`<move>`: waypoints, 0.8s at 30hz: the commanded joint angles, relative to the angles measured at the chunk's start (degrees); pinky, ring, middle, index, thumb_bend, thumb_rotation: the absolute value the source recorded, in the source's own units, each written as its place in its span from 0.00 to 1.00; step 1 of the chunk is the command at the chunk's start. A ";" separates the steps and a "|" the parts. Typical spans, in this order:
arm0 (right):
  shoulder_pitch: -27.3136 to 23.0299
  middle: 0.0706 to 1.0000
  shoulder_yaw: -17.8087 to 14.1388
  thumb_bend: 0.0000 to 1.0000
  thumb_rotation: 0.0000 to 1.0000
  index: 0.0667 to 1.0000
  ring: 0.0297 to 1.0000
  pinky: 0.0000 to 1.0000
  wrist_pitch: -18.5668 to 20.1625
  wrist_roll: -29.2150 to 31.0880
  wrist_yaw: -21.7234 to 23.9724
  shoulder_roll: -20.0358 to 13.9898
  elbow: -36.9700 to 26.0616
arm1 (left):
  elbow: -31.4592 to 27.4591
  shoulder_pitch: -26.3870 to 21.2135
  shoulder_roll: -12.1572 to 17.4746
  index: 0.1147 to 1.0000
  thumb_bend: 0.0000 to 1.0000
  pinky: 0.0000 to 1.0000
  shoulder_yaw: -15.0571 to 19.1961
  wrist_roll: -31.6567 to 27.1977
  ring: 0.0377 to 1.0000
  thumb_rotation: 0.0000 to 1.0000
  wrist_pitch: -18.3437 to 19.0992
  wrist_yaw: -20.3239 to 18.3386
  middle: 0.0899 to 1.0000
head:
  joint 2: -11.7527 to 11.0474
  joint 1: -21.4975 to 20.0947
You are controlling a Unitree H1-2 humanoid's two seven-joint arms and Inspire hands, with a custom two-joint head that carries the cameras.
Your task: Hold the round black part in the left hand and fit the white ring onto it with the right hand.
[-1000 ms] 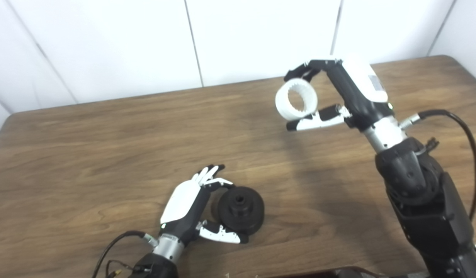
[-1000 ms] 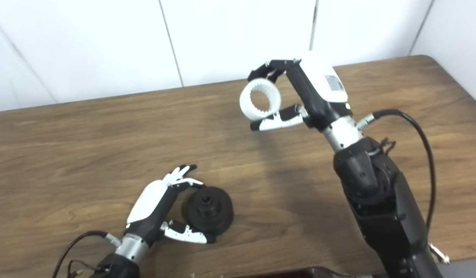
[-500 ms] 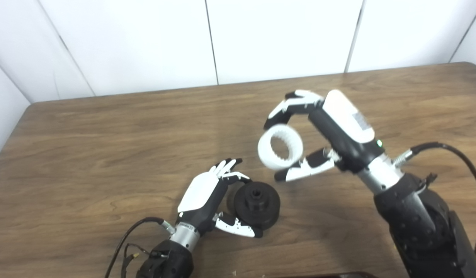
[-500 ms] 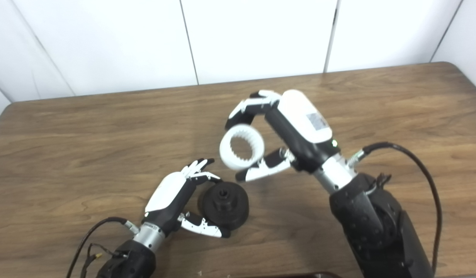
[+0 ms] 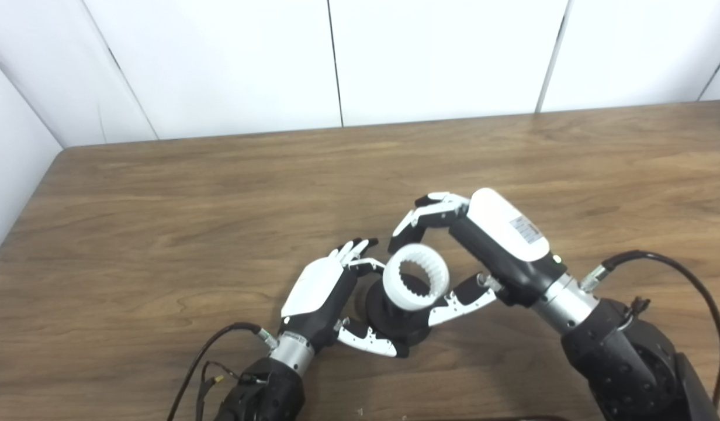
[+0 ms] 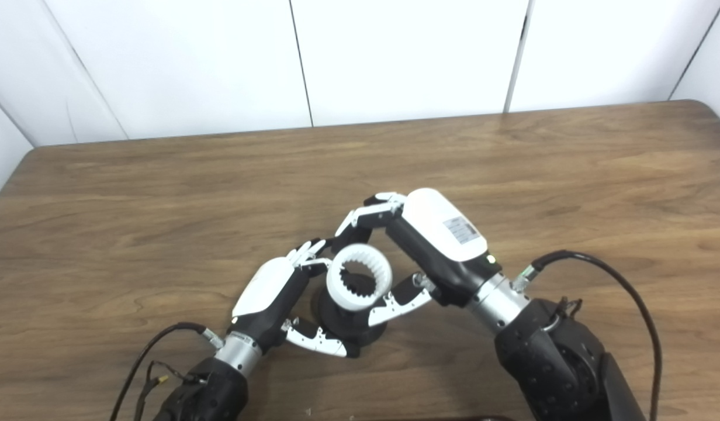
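My left hand (image 5: pixel 322 292) cups the round black part (image 5: pixel 398 321), which sits on the table (image 5: pixel 161 204) near the front edge; my fingers (image 5: pixel 354 254) curl around its far side and my thumb (image 5: pixel 369 342) lies along its near side, so the part is pinned from two directions and should not slide when something presses down on it. My right hand (image 5: pixel 483 245) carries the white ring (image 5: pixel 415 283), pinched across its outer wall between the fingers above and the thumb (image 5: pixel 459 301) below; holding it by the rim keeps the toothed opening free, which is what has to pass over the black part's raised middle. The ring hangs directly over the black part, tilted a little toward the cameras, with its lower edge over the dark top (I cannot tell from either view whether the two are already touching). I judge this to be the alignment step, with seating not yet done, since the ring's whole band is visible above the part. Next the ring needs levelling so its opening sits square over the hub, then a straight push down; if it goes on tilted, the inner teeth could catch and jam, or the push could tip the black part out from under my left fingers.
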 commanded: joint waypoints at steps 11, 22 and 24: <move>-2.72 0.41 1.26 0.52 0.01 0.48 0.55 0.82 -3.77 -3.83 1.30 0.11 3.89 | -0.54 -1.46 -0.03 0.50 0.96 1.00 -0.39 1.67 1.00 0.29 -0.18 0.70 0.97 | 0.45 0.20; -3.45 0.41 1.28 0.52 0.01 0.49 0.54 0.79 -5.16 -5.44 0.78 0.17 7.91 | -1.37 -1.15 -0.02 0.51 0.96 1.00 -0.26 1.71 1.00 0.27 0.40 0.11 0.97 | 0.77 0.28; -3.58 0.41 1.17 0.52 0.01 0.49 0.55 0.79 -5.02 -5.57 0.65 0.29 8.52 | -1.33 -1.16 0.00 0.51 0.96 1.00 -0.28 1.69 1.00 0.27 0.30 0.20 0.97 | 0.83 0.46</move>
